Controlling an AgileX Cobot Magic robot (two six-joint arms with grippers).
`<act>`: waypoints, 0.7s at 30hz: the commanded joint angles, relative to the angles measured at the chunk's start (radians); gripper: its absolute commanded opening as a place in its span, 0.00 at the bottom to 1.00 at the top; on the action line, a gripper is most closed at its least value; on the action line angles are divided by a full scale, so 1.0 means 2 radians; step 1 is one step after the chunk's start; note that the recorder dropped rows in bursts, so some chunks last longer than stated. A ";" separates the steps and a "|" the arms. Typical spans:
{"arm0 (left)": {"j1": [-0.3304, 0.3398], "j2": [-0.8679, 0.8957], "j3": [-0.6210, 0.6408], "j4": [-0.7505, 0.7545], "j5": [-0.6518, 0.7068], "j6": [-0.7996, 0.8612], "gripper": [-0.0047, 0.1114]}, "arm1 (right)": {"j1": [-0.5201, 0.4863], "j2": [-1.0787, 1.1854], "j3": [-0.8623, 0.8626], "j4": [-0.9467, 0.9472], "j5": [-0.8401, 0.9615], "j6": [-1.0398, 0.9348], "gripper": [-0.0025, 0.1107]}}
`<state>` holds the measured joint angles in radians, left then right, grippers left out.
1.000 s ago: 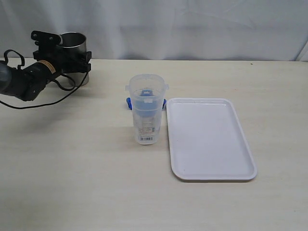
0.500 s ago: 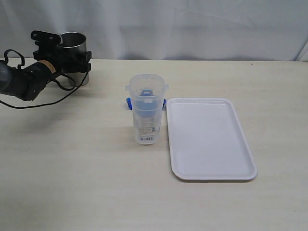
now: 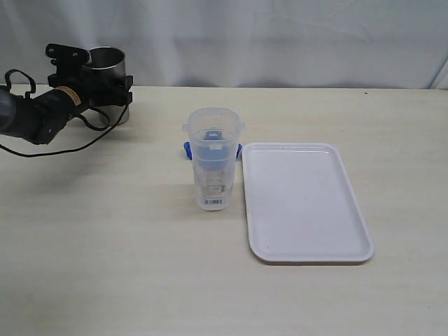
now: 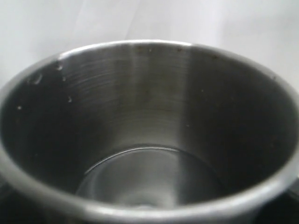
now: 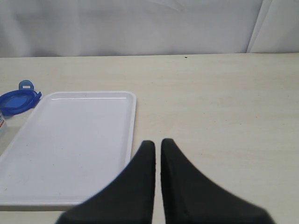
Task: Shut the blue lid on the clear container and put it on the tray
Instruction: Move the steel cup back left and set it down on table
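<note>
Steel-grey, the round metal tumbler (image 3: 110,61) sits between the spread fingers of the left gripper (image 3: 93,78); whether they press its wall cannot be told. The right gripper (image 5: 158,142) is clenched on nothing, hovering over the pale wooden table (image 3: 105,245) beside the flat white rectangular tray (image 3: 311,260). The tall clear plastic container (image 3: 213,164) stands upright and uncovered just left of the tray. The rounded blue plastic lid (image 3: 187,148) lies on the table behind the container, partly hidden by it. Nothing has shifted since a second ago.
</note>
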<state>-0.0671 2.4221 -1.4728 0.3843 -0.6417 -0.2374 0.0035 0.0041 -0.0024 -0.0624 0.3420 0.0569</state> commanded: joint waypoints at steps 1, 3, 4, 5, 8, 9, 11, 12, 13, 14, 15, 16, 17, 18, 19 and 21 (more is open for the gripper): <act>0.001 0.002 0.002 -0.001 0.040 -0.003 0.72 | -0.001 -0.002 0.001 0.001 0.000 0.000 0.06; 0.001 0.002 0.002 -0.001 0.041 -0.003 0.81 | -0.001 -0.002 0.001 0.001 0.000 0.000 0.06; 0.001 0.002 0.002 -0.002 0.041 -0.003 0.85 | -0.001 -0.002 0.001 0.001 0.000 0.000 0.06; 0.001 0.002 0.002 -0.002 0.042 -0.003 0.89 | -0.001 -0.002 0.001 0.001 0.000 0.000 0.06; 0.001 0.002 0.002 -0.002 0.045 -0.003 0.91 | -0.001 -0.002 0.001 0.001 0.000 0.000 0.06; 0.001 0.002 0.002 -0.002 0.048 -0.003 0.91 | -0.001 -0.002 0.001 0.001 0.000 0.000 0.06; 0.001 0.002 0.002 -0.001 0.056 -0.003 0.91 | -0.001 -0.002 0.001 0.001 0.000 0.000 0.06; 0.001 0.002 0.002 -0.001 0.060 -0.003 0.91 | -0.001 -0.002 0.001 0.001 0.000 0.000 0.06; 0.001 0.002 0.002 -0.001 0.066 -0.003 0.91 | -0.001 -0.002 0.001 0.001 0.000 0.000 0.06; 0.001 0.002 0.003 0.000 0.067 -0.002 0.91 | -0.001 -0.002 0.001 0.001 0.000 0.000 0.06; 0.001 0.002 0.004 0.000 0.067 -0.002 0.91 | -0.001 -0.002 0.001 0.001 0.000 0.000 0.06; 0.001 0.001 0.007 -0.001 0.064 -0.002 0.91 | -0.001 -0.002 0.001 0.001 0.000 0.000 0.06; 0.001 0.000 0.012 -0.003 0.058 -0.002 0.91 | -0.001 -0.002 0.001 0.001 0.000 0.000 0.06; 0.001 -0.001 0.016 -0.009 0.053 -0.002 0.91 | -0.001 -0.002 0.001 0.001 0.000 0.000 0.06; 0.001 -0.001 0.021 -0.014 0.049 -0.002 0.91 | -0.001 -0.002 0.001 0.001 0.000 0.000 0.06; 0.001 -0.001 0.029 -0.015 0.041 0.000 0.91 | -0.001 -0.002 0.001 0.001 0.000 0.000 0.06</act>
<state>-0.0671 2.4278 -1.4376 0.3750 -0.5171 -0.2374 0.0035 0.0041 -0.0024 -0.0624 0.3420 0.0569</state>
